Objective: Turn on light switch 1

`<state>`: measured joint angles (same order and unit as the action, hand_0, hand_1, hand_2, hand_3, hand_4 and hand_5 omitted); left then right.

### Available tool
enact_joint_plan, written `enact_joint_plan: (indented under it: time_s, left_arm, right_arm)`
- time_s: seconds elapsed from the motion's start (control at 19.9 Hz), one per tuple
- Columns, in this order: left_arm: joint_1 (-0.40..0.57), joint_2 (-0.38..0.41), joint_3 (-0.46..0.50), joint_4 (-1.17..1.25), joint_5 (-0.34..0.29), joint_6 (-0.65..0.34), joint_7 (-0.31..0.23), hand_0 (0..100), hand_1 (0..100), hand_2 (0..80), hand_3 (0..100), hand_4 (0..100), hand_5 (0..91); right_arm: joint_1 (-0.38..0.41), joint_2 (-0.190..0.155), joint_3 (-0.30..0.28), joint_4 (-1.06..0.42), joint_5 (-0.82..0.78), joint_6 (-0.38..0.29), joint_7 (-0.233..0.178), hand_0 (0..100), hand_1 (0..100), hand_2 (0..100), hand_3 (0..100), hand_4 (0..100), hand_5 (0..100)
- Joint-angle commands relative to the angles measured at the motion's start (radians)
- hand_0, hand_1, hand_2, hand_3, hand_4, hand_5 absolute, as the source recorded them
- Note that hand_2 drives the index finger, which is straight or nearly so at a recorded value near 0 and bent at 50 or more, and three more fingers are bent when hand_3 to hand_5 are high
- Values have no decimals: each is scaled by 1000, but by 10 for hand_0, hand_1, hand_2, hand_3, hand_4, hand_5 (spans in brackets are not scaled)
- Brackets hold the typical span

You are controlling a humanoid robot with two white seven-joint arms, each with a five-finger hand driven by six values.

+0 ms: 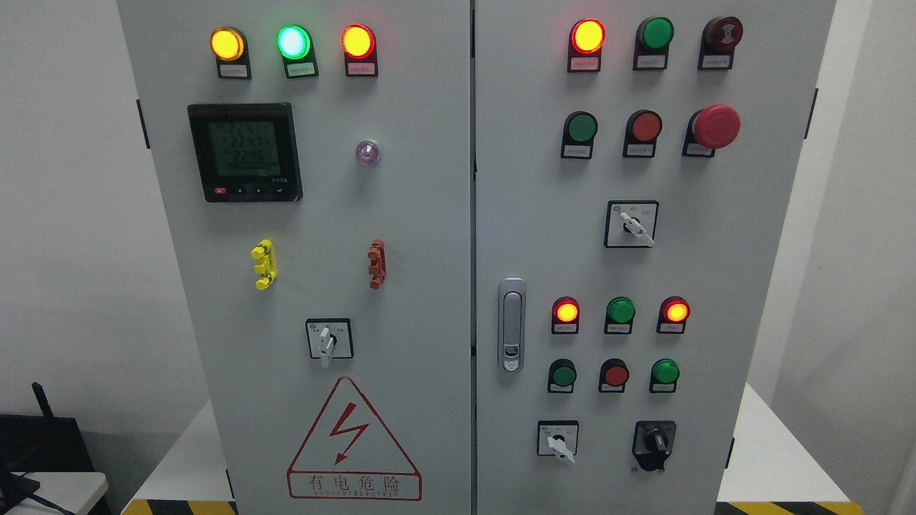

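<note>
You had neither hand in the frame at this moment, so you could not tell whether their fingers were apart or together, and nothing on the panel was being touched.

The grey cabinet [401, 214] filled the middle of the frame, split by a vertical seam into two doors. You could not read the small labels, so which control was light switch 1 could not be told. The selector switches sat as follows: one at lower centre on the left door [328, 339], one at mid right [631, 224], one at lower right with a white lever [557, 438], and a black knob [653, 443] just beside it.

Lit lamps stood along the upper left: yellow [227, 43], green [293, 41], red [358, 41]. A digital meter [244, 151] sat below them. A red mushroom button [714, 126] was at upper right, and the door latch [511, 325] lay near the seam.

A warning triangle [353, 442] marked the bottom centre. The cabinet stood on a white platform [773, 458] with striped edging, pale walls to both sides.
</note>
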<state>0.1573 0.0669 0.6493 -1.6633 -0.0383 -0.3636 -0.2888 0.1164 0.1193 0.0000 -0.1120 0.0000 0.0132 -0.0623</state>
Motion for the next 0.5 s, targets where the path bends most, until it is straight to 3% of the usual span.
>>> enact_joint_plan:
  time_s: [0.0,0.25,0.45]
  left_arm:
    - [-65,5,-200,-213,-2,-5,25,298,0,362,545,672,508]
    - [-131,-4,-328,-227,-17,-1,46,268,0,408,594,701,553]
    - [-159,-4,-448,-228,-98,17,161,240,0,435,659,735,601]
  right_arm:
    - [-1,-1,17,0,-25,1,-1,120,389,0,0,0,0]
    - [0,0,17,0,-25,-1,-1,120,389,0,0,0,0]
    - [0,0,17,0,-25,1,-1,120,389,0,0,0,0]
